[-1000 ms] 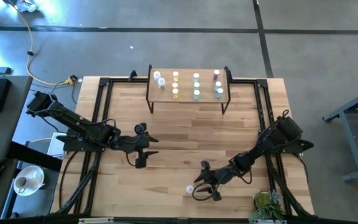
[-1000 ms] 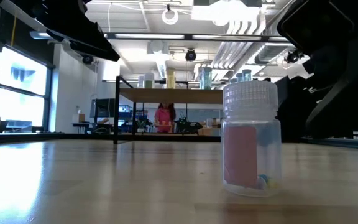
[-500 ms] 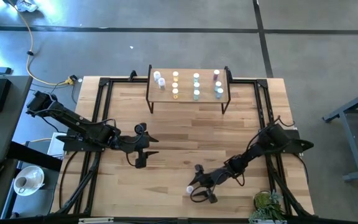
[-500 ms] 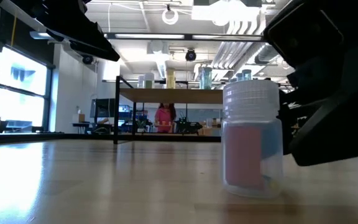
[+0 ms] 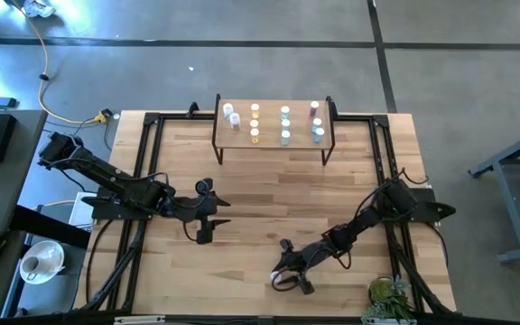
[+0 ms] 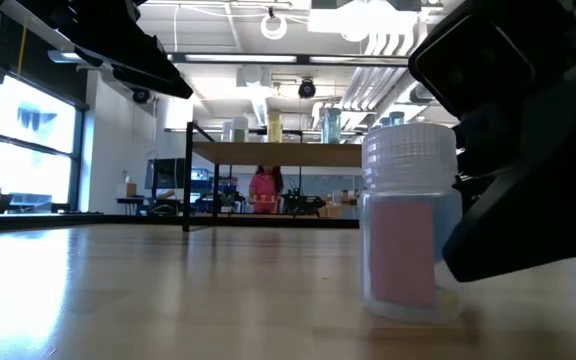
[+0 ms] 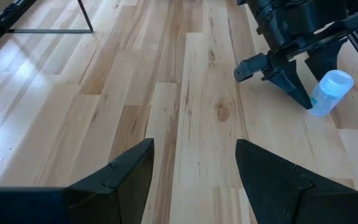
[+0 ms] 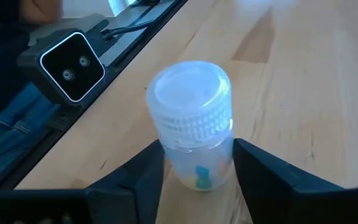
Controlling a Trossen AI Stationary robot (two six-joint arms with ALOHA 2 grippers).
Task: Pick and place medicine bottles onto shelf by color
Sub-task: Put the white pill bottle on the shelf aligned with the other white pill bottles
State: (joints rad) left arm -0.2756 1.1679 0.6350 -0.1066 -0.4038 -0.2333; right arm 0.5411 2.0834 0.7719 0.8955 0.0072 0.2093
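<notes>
Bottle [image 8: 192, 130] | stood upright, cap up, axis vertical | right gripper [image 8: 196, 163] fingers flanked it, grip unclear | left gripper [image 7: 191, 165] jaws apart, empty

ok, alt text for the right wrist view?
A small clear medicine bottle with a ribbed pale cap stands upright on the wooden table, between the two dark fingers of the right hand. A small dark camera box sits at the table's edge beyond it.
</notes>
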